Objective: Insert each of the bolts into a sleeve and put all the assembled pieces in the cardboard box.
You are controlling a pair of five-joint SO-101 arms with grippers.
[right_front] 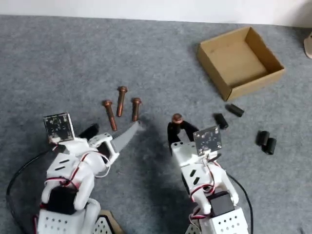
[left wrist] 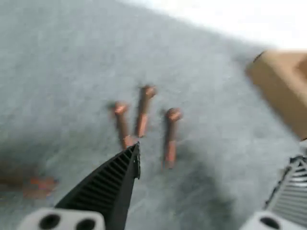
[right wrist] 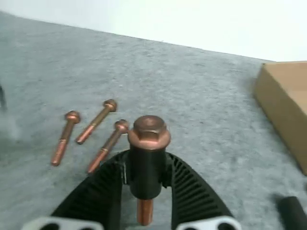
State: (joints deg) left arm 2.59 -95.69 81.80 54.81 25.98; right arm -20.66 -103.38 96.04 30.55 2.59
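Quick count from the high view: four bolts, five sleeves, one cardboard box (right_front: 251,84).

Three of the bolts lie loose in a little fan on the grey mat (right_front: 73,58), left of centre. They're the left bolt (right_front: 109,115), middle bolt (right_front: 121,100) and right bolt (right_front: 136,108), all with heads toward the top of the frame.

The fourth bolt (right wrist: 149,130) is already pushed through a black held sleeve (right wrist: 145,179). It stands upright, head on top, threaded end poking out underneath. The right gripper (right wrist: 146,165) is clamped on that sleeve, about mid-frame in the high view, just right of the loose three.

The other four sleeves are loose on the mat at the right. The upper sleeve (right_front: 236,110) and lower sleeve (right_front: 221,121) sit just below the box's near corner, close together but apart. Farther right, the pair sleeve (right_front: 263,138) and its twin sleeve (right_front: 269,145) lie side by side, right up against each other.

The left gripper (right_front: 115,130) is spread wide and holding nothing, moving just below the loose bolts at lower left.

The box sits open side up in the upper right, well apart from both grippers.
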